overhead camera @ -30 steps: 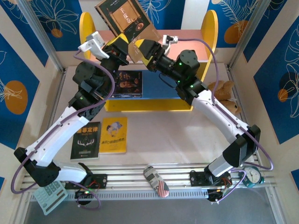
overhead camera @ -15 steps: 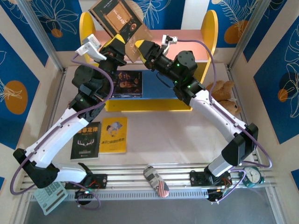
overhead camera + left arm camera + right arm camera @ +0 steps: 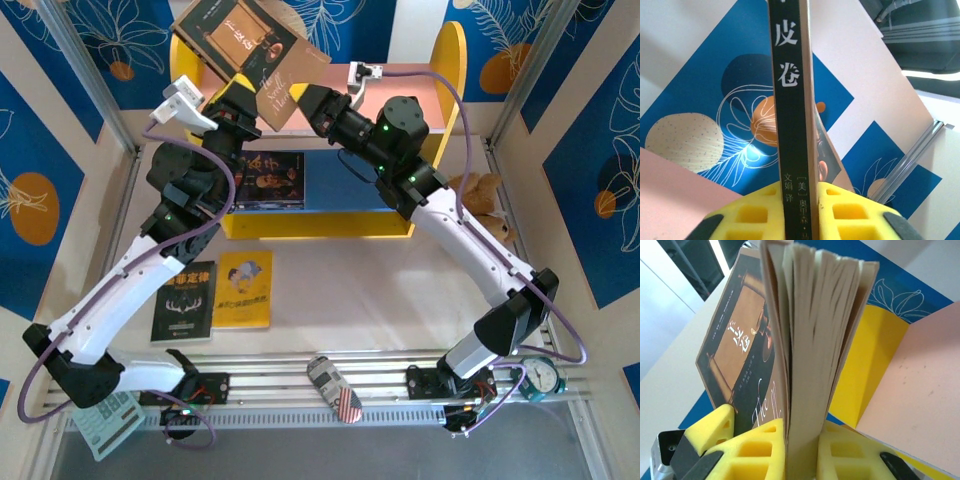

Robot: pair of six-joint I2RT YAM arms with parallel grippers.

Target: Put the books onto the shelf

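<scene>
Both jaws tight on "皮卷" book (image 3: pixel 792 100)

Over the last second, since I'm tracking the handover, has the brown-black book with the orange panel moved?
Yes. The brown-black book has shifted left in the top view; its corner now overlaps the top of the shelf's left yellow side panel.

A: The book (image 3: pixel 815 340): its page block is plain matt paper with rough edges. The cover at nine o'clock is smooth card with a slight sheen.
B: Yellow finger pads (image 3: pixel 757 447) at six o'clock look like soft moulded foam, matt. The pink shelf board (image 3: pixel 920 385), at three o'clock, is matt too, faintly speckled.
</scene>
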